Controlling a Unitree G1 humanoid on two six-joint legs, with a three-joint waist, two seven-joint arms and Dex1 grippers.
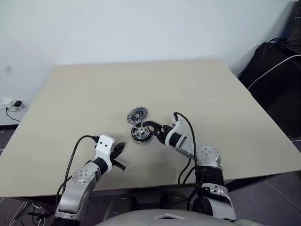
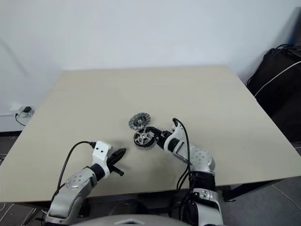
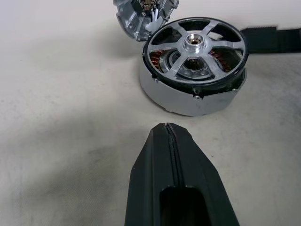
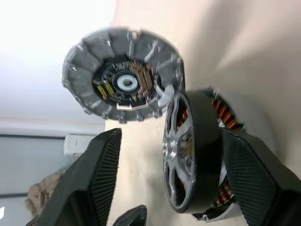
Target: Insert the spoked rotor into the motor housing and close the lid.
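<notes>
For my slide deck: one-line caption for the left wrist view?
Spoked rotor tilted on the motor housing, lid propped behind it, shut left hand in front.

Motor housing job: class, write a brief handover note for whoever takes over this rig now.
Left gripper: shut, empty, resting near the table's front edge.
Right gripper: open around the round copper-wound motor housing.
Not yet done: the silver spoked rotor sits tilted on the housing, still to be pushed in.
Left: the ribbed silver lid lies beside the housing, leaning on its rim; place it on top and close.
</notes>
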